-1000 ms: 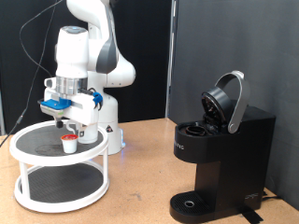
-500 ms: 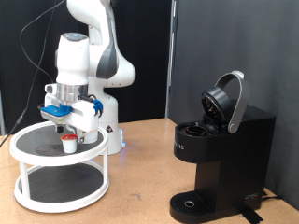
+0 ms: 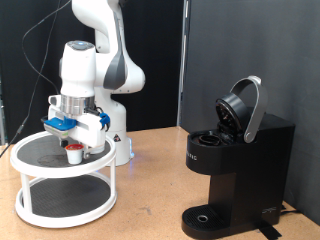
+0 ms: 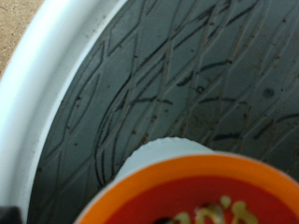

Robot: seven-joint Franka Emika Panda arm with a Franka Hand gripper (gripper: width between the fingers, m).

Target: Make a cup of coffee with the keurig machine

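My gripper [image 3: 72, 141] hangs low over the upper tier of the white two-tier round table [image 3: 30, 150], at the exterior view's left. It is open, right above the small red-and-white coffee pod [image 3: 73, 154] that stands on the tier's dark mat. In the wrist view the pod [image 4: 201, 187] fills the lower part, very close, with my open fingers around it. The keurig machine [image 3: 235, 165] stands at the exterior view's right, black, with its lid [image 3: 243, 108] raised. The white cup is on the upper tier, partly hidden behind my gripper.
The table's white rim [image 4: 42, 103] rings the dark ribbed mat [image 4: 187, 75]. The robot's white base [image 3: 118, 130] stands behind the table. A bare wooden tabletop [image 3: 150, 190] lies between the table and the machine.
My gripper has moved down towards the pod over the last second. The pod, table and machine have not moved.
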